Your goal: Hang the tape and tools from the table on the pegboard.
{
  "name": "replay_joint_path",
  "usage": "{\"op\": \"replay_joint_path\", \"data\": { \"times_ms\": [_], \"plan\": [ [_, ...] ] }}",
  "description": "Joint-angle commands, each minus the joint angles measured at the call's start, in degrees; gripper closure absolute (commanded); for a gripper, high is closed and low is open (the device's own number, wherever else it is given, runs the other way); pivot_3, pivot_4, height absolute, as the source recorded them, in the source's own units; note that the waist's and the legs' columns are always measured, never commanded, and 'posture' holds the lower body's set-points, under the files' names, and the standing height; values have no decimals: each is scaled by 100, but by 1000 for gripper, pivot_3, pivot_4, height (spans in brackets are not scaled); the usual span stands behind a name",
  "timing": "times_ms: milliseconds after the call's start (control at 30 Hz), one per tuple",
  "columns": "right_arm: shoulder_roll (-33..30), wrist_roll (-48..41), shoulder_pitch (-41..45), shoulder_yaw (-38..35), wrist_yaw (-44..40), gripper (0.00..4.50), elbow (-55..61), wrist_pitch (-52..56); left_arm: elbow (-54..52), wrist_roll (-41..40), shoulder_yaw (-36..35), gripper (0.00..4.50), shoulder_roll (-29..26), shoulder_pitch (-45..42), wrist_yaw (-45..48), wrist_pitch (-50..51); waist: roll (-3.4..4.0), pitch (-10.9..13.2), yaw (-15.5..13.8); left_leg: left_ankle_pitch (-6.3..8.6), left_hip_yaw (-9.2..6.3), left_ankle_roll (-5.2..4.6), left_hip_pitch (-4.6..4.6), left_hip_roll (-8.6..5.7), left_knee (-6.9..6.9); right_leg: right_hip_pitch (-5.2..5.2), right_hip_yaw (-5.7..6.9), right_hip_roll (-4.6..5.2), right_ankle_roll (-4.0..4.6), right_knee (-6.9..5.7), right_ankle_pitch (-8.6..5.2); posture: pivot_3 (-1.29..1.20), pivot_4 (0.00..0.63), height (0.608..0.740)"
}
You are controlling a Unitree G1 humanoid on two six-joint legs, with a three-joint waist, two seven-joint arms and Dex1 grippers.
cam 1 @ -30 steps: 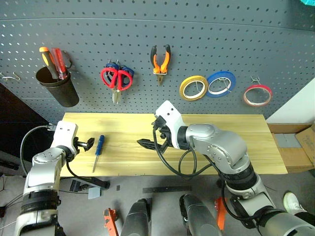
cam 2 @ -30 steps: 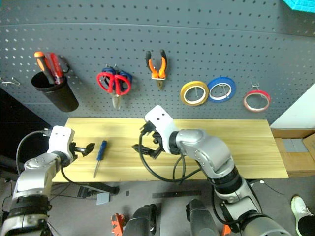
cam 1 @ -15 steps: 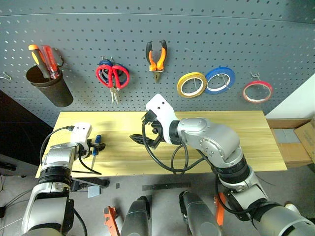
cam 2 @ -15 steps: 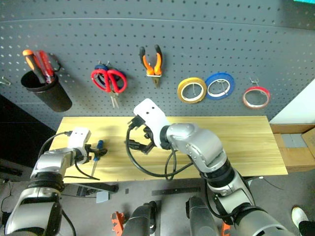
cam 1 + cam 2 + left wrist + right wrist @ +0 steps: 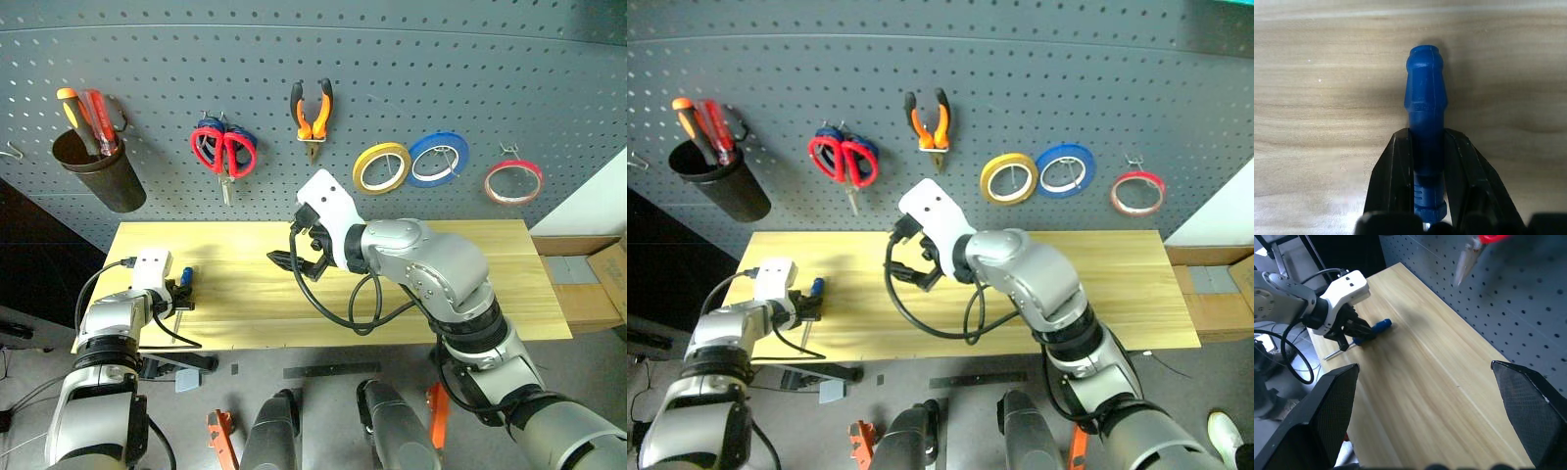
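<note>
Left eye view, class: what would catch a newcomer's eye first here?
The bright tools and tape rolls hanging across the dark pegboard, above the pale table. Then the left gripper, shut on the blue screwdriver at the table's left end, and the right gripper, open, hovering above the middle.

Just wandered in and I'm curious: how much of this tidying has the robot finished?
Most looks done: the red tape, red scissors and pliers hang on the pegboard. In hand: the left hand is shut on the blue screwdriver, which lies on the table. Left: lifting and hanging it. The right hand is open and empty.
</note>
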State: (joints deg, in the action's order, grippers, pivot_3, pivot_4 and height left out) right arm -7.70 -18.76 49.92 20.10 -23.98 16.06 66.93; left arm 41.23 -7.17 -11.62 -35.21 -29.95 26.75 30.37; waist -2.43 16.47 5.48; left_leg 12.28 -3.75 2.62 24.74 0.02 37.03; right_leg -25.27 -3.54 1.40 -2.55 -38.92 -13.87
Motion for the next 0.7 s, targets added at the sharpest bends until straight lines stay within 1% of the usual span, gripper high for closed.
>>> {"op": "replay_joint_path", "data": {
  "times_ms": [33, 100, 133, 167, 233, 267, 333, 433, 533, 633, 700],
  "plan": [
    [-180, -137, 24, 13, -371, 0, 514, -411, -1615, -117, -205, 3973, 68, 563, -94, -845, -1, 0, 0, 1, 1, 1, 5, 2, -2, -3, -2, 17, 1, 4, 1, -132, 310, 740],
    [-337, -183, -63, -19, -601, 0, 685, -755, -2769, -109, -368, 3973, 201, 1115, -328, -1274, -5, -2, -14, 1, 0, 2, 8, 0, -8, -6, 2, 28, 1, 13, 1, -128, 299, 740],
    [-408, -178, -93, -12, -697, 0, 735, -909, -3157, -104, -423, 3973, 252, 1311, -425, -1396, -4, -2, -16, 2, -3, 4, 11, 2, -9, -6, 3, 30, 1, 20, 1, -128, 299, 740],
    [-519, -149, -116, -2, -821, 0, 794, -1117, -3615, -112, -490, 3973, 331, 1517, -524, -1520, -4, -3, -27, 3, 1, 4, 10, 1, -13, -6, 1, 33, 2, 24, 1, -124, 286, 740],
    [-651, -142, -126, -90, -1004, 0, 828, -1446, -4235, -63, -545, 3973, 422, 1727, -679, -1737, -5, -4, -39, 3, 0, 4, 10, 0, -15, -4, 3, 35, 2, 28, 1, -106, 263, 740],
    [-689, -165, -125, -164, -1070, 0, 847, -1570, -4504, -22, -563, 3973, 446, 1804, -747, -1841, -6, -4, -40, 3, 0, 4, 9, -3, -14, -4, 2, 37, 2, 26, 1, -106, 263, 740],
    [-758, -139, -99, -247, -1196, 0, 794, -1899, -4844, 113, -574, 3973, 407, 1794, -885, -2080, -8, -7, -54, 3, -1, 3, 9, -6, -10, -3, 5, 36, 1, 21, 1, -82, 240, 740],
    [-786, -85, -69, -303, -1357, 0, 627, -2374, -5055, 281, -669, 3973, 291, 1547, -1112, -2416, -14, -20, -71, 2, -5, 4, 8, -11, -7, 0, 13, 35, 1, 17, 1, -57, 211, 740],
    [-754, -96, 14, -396, -1448, 0, 401, -2619, -5107, 266, -848, 3973, 195, 1109, -1285, -2681, -26, -32, -80, 1, -3, 4, 9, -16, -5, 1, 18, 32, 1, 15, 1, -36, 186, 740],
    [-663, -90, 164, -502, -1480, 0, 89, -2807, -4906, 220, -1019, 3973, 61, 499, -1442, -2844, -35, -42, -84, 0, 3, 5, 9, -20, -5, 1, 24, 29, 1, 12, 1, -30, 167, 740],
    [-562, 5, 322, -565, -1384, 0, -186, -2953, -4529, 194, -1063, 3973, -55, 9, -1483, -2986, -37, -68, -87, 0, 10, 5, 9, -22, -6, 0, 25, 27, 1, 11, 1, -32, 158, 740]
  ]
}}
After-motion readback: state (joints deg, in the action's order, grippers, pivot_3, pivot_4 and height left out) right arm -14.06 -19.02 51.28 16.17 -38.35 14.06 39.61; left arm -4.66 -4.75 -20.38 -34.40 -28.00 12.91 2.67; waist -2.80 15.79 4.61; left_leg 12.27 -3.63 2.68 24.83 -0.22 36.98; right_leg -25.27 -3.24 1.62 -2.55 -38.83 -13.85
